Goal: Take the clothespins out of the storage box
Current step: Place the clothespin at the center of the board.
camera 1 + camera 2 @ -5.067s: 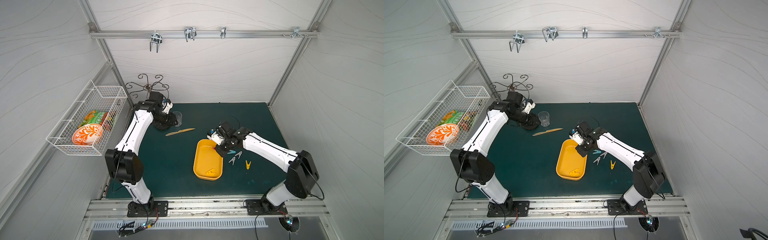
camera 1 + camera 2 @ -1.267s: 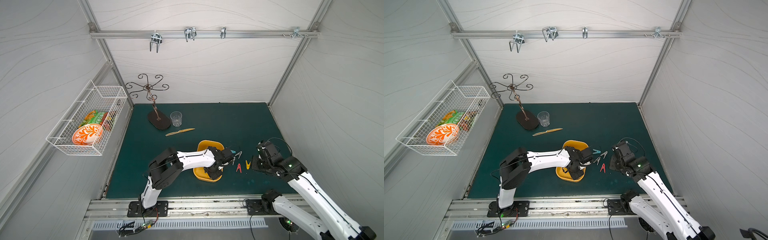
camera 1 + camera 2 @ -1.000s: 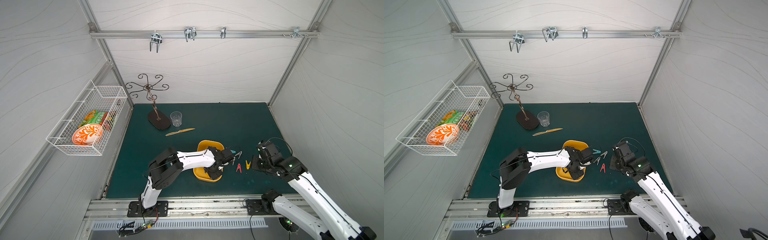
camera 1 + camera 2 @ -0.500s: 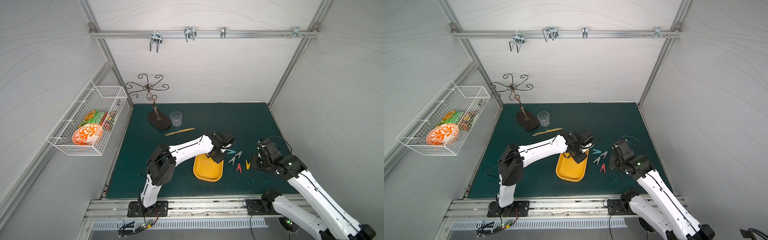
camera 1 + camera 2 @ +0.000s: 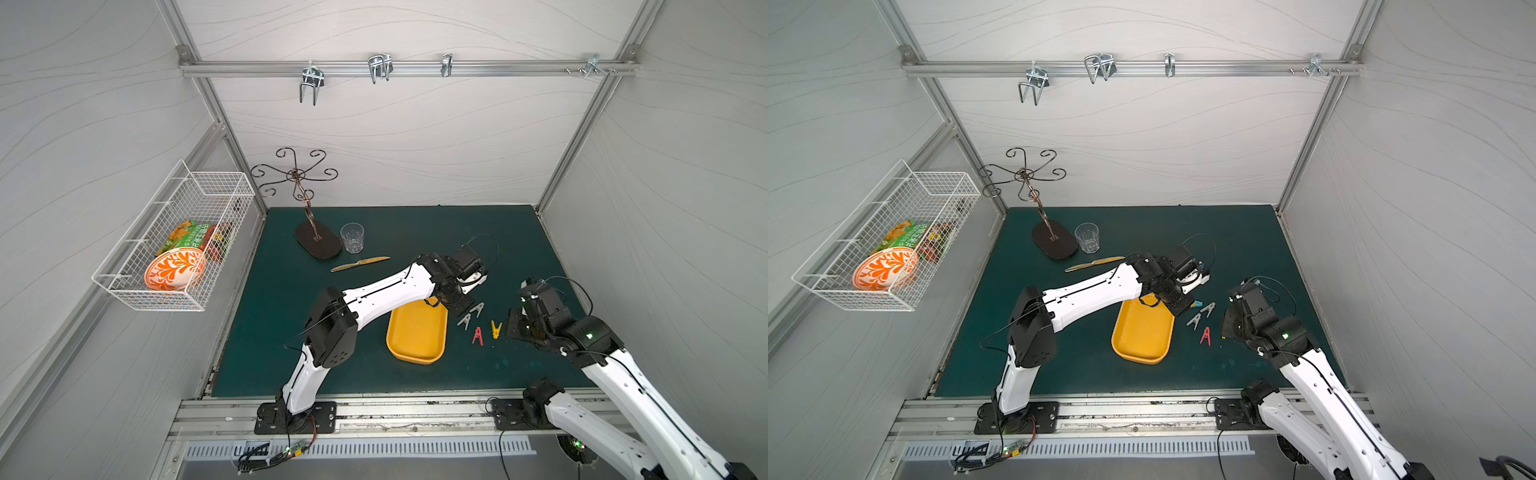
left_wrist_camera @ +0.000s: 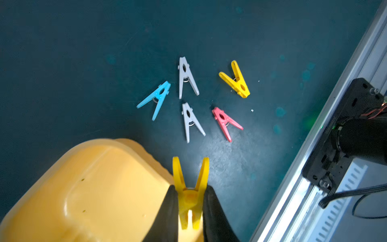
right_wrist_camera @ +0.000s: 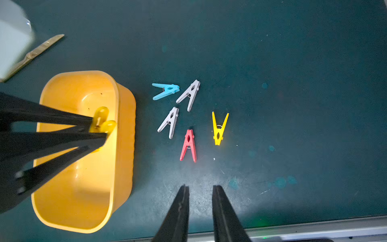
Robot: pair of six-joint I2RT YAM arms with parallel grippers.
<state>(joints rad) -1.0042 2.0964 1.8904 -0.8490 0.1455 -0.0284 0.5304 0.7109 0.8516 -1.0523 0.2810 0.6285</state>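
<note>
Left gripper [image 6: 190, 188] pinches a yellow clothespin [image 6: 189, 209] over the 1 o'clock corner of the storage box [image 5: 415, 328]. Five clothespins [image 7: 170, 121] lie at its 3 o'clock. Right gripper [image 7: 200, 187] hovers slightly open, empty. Wire basket [image 5: 183, 305] holds bowl [image 5: 174, 269], packets [image 5: 189, 237].

Bare mat [image 5: 519, 241] across the far and right side. Blocked lane over the far end of the storage box [image 5: 415, 332]: left arm [image 5: 386, 291], left gripper [image 6: 190, 188] clamping a yellow clothespin [image 6: 189, 201]. Five loose clothespins [image 5: 464, 320] just right of the box, right gripper [image 7: 199, 188] near them. Knife [image 5: 360, 263], glass [image 5: 352, 237], stand [image 5: 318, 243] at far left.
</note>
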